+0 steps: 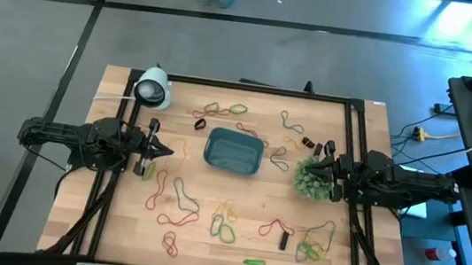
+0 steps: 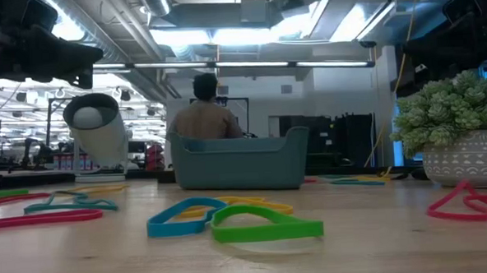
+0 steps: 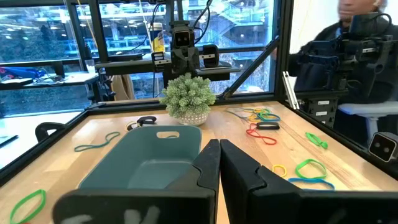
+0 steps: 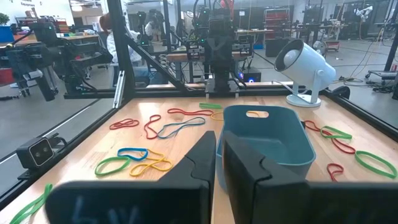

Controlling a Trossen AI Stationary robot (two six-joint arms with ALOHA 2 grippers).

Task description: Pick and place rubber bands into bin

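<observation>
Rubber bands (image 1: 177,197) around bin (image 1: 234,152) (plant (image 1: 311,179) beside), left hand (image 1: 163,149) and right hand (image 1: 310,167) both closed, empty.

Overhead looking straight down on the whole desk (image 1: 233,239); low down at desk level, some way in front of the bin (image 2: 236,161); both wrists facing inward, sharing that bin (image 3: 146,158).

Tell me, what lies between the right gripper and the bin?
In the high view, the small potted plant and a rubber band lie between the right gripper and the bin.
</observation>
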